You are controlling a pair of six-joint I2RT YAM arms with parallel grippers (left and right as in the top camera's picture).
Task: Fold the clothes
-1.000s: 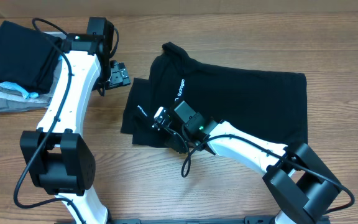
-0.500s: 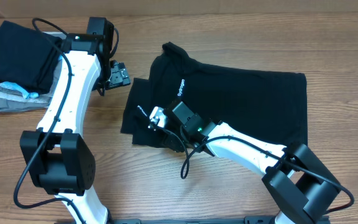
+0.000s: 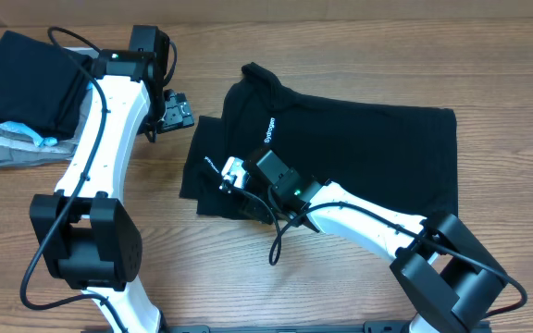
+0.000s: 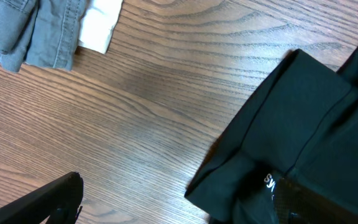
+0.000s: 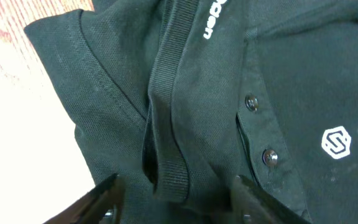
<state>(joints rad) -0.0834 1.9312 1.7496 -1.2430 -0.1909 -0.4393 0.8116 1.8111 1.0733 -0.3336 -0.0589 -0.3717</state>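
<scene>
- The black shirt [image 3: 340, 153] lies flat on the middle of the tabletop, reaching toward the right edge, with its collar [image 3: 253, 76] pointing at the left edge and white lettering [image 3: 268, 132] running down the chest.
- The wrist view shows a ribbed band [image 5: 169, 93], two small buttons [image 5: 251, 101] and a white logo [image 5: 335, 142].
- The right gripper [image 3: 228, 178] is on the shirt's left portion, near the front edge. Its fingers [image 5: 107, 199] are spread, the ribbed band lies between them, and nothing is pinched.
- The left gripper [image 3: 176, 111] hangs just beside the shirt's left edge, toward the far edge. One finger [image 4: 51, 202] sits well away from its partner, with bare wood between them, so it is released.
- The wooden table [image 3: 359, 46] carries a pile at its far-left corner: a folded black garment [image 3: 26, 79] on a grey one [image 3: 3, 155], with a light-blue bit [image 3: 28, 135].
</scene>
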